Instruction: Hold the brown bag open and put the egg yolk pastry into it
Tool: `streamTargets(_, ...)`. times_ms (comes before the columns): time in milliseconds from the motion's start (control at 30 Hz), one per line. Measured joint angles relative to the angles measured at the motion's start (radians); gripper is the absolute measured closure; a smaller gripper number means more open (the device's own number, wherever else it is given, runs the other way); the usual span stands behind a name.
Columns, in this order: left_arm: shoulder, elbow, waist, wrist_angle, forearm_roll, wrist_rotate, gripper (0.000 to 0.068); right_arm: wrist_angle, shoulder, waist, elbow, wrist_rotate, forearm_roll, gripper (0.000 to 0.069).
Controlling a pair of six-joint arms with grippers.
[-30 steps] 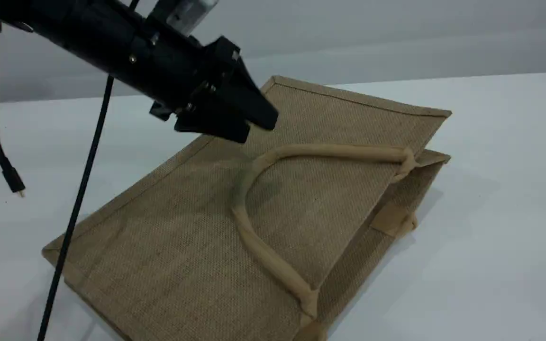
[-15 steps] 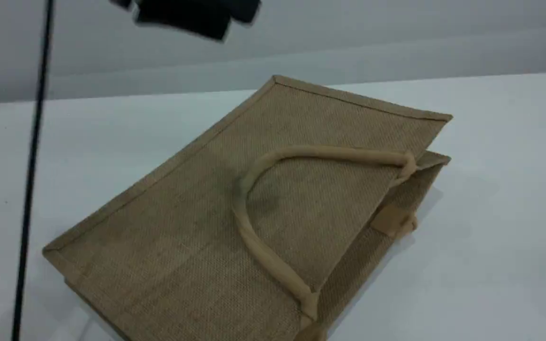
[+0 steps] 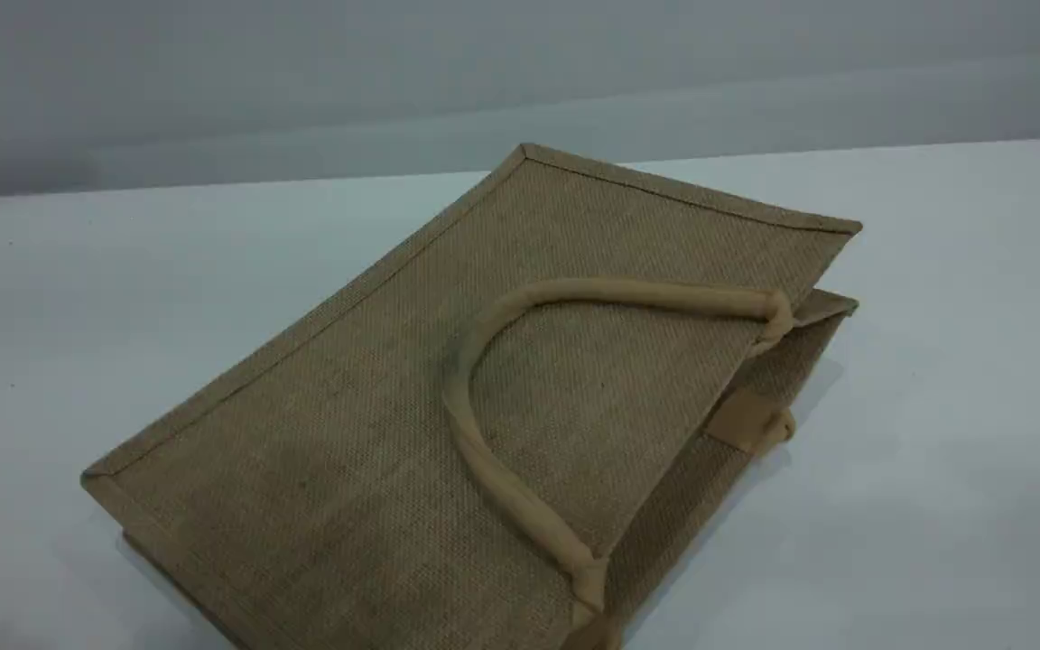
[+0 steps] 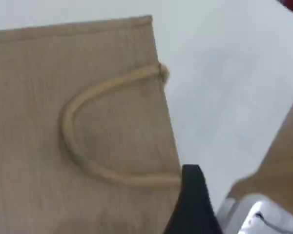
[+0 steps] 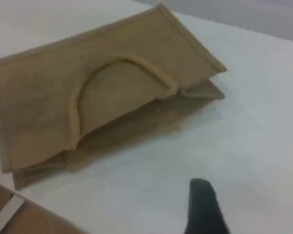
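Note:
The brown bag lies flat on its side on the white table, mouth toward the right. Its upper beige handle is folded back in a loop over the top panel. A bit of the lower handle shows under the mouth edge. The egg yolk pastry is out of view. Neither arm appears in the scene view. The left wrist view looks down on the bag and handle, with one black fingertip off the mouth edge. Over bare table, the right fingertip hangs in front of the bag. Nothing is held.
White table surrounds the bag, with a grey wall behind. The left wrist view shows the table's edge with a brown surface beyond it and a white object. A brown surface also sits at the right wrist view's lower left.
The left arm, which hung over the bag's upper left a second ago, has risen and left the scene view with its cable. The bag has not moved.

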State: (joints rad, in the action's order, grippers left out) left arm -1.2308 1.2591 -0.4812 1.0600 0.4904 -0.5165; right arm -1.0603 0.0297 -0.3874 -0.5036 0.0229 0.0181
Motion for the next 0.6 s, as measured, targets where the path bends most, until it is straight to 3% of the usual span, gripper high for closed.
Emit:
streamTargets(167,0.118,-0.035,-0.113,0.094,-0.215,0.205,0.0241,-0.002,0.0,0.0,-0.001,0.0,0.002,0.0316)
streamTargets(267,0.183,-0.11,-0.156,0.149,-0.295,0.312,0.0258,-0.003,0.0,0.0,-0.001,0.0,0.004,0.0316)
streamTargets(367,0.259,-0.213,-0.162,0.164,-0.308,0.367,0.0262,-0.004,0.001,0.0,-0.001,0.0,0.005,0.0316)
streamTargets(600,0.527,-0.485,-0.162,0.157,-0.312,0.37,0.0262,-0.005,0.001,0.0,-0.001,-0.001,0.005,0.0316)
